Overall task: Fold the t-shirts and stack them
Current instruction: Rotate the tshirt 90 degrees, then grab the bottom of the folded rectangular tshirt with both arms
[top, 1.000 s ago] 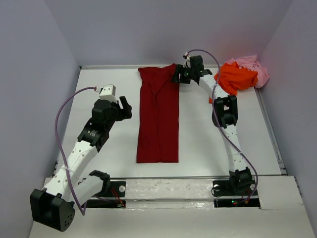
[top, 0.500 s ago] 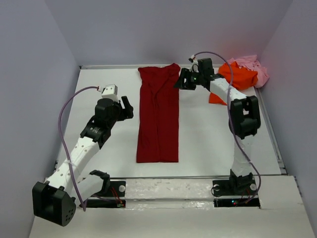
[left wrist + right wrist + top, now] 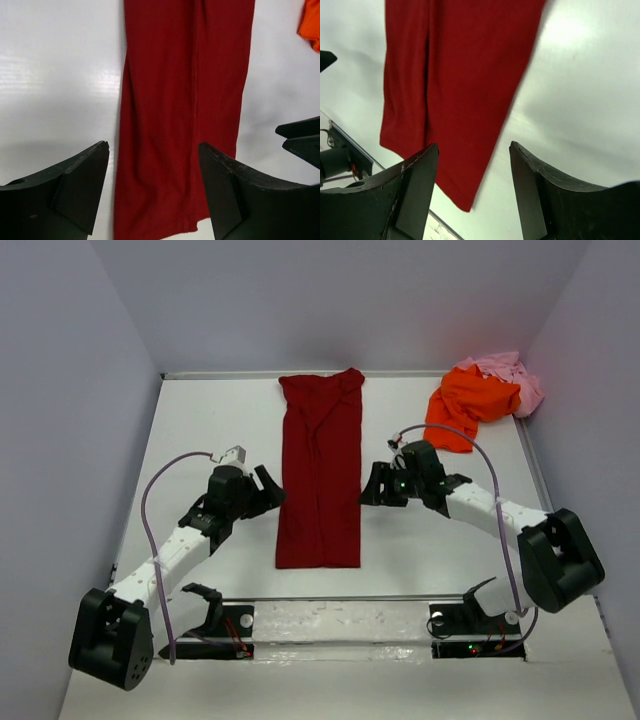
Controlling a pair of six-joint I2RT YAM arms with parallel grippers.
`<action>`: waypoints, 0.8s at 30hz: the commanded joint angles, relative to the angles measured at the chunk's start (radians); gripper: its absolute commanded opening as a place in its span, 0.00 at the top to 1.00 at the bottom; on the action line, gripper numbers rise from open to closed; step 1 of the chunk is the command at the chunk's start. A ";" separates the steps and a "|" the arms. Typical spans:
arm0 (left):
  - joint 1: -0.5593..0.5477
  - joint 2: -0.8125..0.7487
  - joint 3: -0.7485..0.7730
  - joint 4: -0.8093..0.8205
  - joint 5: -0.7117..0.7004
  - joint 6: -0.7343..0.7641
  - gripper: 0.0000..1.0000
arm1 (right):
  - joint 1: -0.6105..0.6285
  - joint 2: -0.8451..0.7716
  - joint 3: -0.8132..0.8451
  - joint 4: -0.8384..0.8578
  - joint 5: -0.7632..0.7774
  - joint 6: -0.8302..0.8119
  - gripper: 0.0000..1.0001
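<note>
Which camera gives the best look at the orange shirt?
The top view: the orange shirt lies crumpled there in full, against the pink one. The left wrist view catches only a sliver at its edge; the right wrist view shows none.

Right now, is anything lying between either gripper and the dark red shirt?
Nothing visible does. The left gripper and the right gripper, both open, flank the dark red shirt, each close beside one long edge with no object in between. The orange shirt and the pink shirt are heaped in the far right corner, out of the way.

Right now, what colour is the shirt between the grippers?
The shirt is dark red, clearest in the top view.
</note>
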 commanded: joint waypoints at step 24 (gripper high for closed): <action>-0.297 -0.163 -0.172 -0.204 -0.177 -0.285 0.21 | 0.305 -0.092 -0.323 0.182 0.216 0.260 0.36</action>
